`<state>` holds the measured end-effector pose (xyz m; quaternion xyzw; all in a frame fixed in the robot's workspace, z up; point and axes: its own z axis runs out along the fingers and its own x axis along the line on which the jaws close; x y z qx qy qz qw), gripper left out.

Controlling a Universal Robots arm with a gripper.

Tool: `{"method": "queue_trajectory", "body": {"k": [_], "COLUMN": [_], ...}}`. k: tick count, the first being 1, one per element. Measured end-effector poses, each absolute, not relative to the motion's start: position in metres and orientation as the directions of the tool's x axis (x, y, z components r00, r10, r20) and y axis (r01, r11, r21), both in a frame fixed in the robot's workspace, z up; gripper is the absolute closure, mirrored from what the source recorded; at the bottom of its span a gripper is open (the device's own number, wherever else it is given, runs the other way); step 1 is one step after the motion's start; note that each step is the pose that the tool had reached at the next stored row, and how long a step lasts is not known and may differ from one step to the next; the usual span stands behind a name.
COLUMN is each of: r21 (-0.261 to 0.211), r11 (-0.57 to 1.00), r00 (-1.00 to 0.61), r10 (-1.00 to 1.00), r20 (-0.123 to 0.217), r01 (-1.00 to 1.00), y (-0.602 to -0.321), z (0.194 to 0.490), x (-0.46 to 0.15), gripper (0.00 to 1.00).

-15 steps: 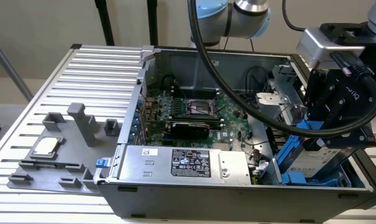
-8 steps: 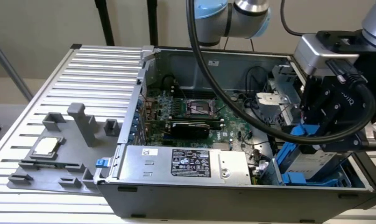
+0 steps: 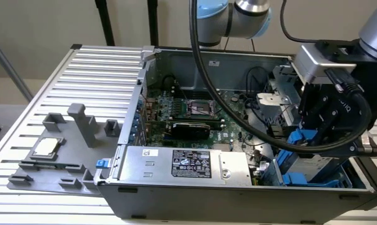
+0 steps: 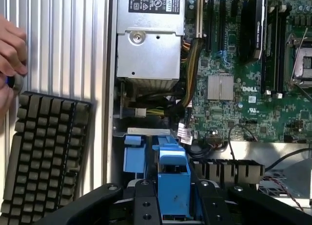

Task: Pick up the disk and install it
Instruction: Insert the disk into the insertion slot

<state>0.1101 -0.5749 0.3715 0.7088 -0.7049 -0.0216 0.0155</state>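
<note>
**Disk held on its edge at the corner of the computer**

The disk (image 3: 314, 165) is at the corner of the open computer case (image 3: 238, 201), on the exterior view's right. It stands on its edge with its blue frame around it. It looks part way down into the slot there. The gripper (image 3: 328, 133) is closed tight on the disk's blue frame. In the wrist view the black fingers (image 4: 146, 205) press it from both sides.

I think the job right now is to slide the disk into its slot. To do it well, the disk must be straight up and down, not tipped. It should line up with the other blue piece (image 4: 132, 159) just beside it. A slow, soft push is best, because a crooked disk may jam. The wires (image 4: 187, 74) by the big silver box (image 4: 148, 45) are near, so the fingers should not catch them. A person's hand (image 4: 10, 59) is by the keyboard (image 4: 44, 152), well apart from the disk.
</note>
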Motion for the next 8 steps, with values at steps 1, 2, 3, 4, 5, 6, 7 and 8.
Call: {"method": "queue_trajectory", "body": {"k": [1,2,3,4,5,6,7,8], "r21": [0.057,0.059,0.061,0.063,0.064,0.065,0.066,0.067], "r11": [-0.007,-0.007,-0.007,-0.007,-0.008,-0.008,-0.008,-0.008], "r00": [0.006,0.006,0.007,0.007,0.007,0.007,0.007,0.007], "r10": [-1.000,-1.000,-1.000,-1.000,-1.000,-1.000,-1.000,-1.000], "r20": [-0.009,-0.009,-0.009,-0.009,-0.009,-0.009,-0.009,-0.009], "r01": [-0.998,-0.998,-0.998,-0.998,-0.998,-0.998,-0.998,-0.998], "y": [-0.575,-0.575,-0.575,-0.575,-0.575,-0.575,-0.575,-0.575], "z": [0.369,0.368,0.366,0.365,0.363,0.361,0.360,0.358], "x": [0.113,0.114,0.115,0.115,0.115,0.115,0.115,0.115], "gripper": [1.00,1.00,1.00,1.00,1.00,1.00,1.00,1.00]}}
